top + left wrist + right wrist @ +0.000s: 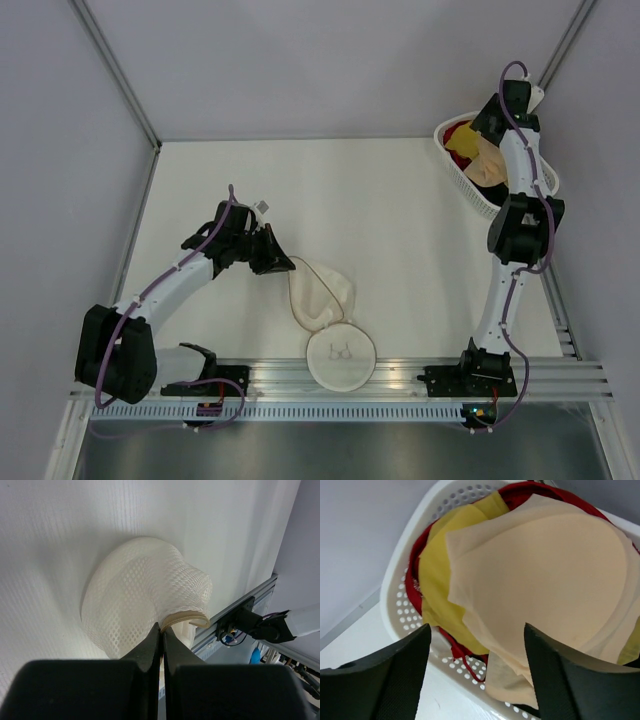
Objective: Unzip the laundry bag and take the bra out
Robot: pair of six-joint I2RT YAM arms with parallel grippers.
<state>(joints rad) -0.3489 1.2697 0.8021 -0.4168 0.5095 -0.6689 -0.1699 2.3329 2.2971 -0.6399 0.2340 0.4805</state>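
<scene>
The laundry bag (322,295) lies on the table near the front, a white mesh pouch with its round disc panel (340,358) flopped toward the rail. My left gripper (272,252) is shut on the bag's left edge. In the left wrist view the jaws (162,629) pinch the beige-trimmed rim (186,617) of the mesh dome (140,590). The peach-beige bra (490,158) lies in the basket on top of the other clothes, and it fills the right wrist view (545,575). My right gripper (477,650) is open and empty just above it, high over the basket in the top view (493,125).
The white plastic lattice basket (468,188) stands at the back right against the wall, holding yellow (437,575) and red (414,580) clothes under the bra. The metal rail (400,375) runs along the near edge. Grey walls close in both sides.
</scene>
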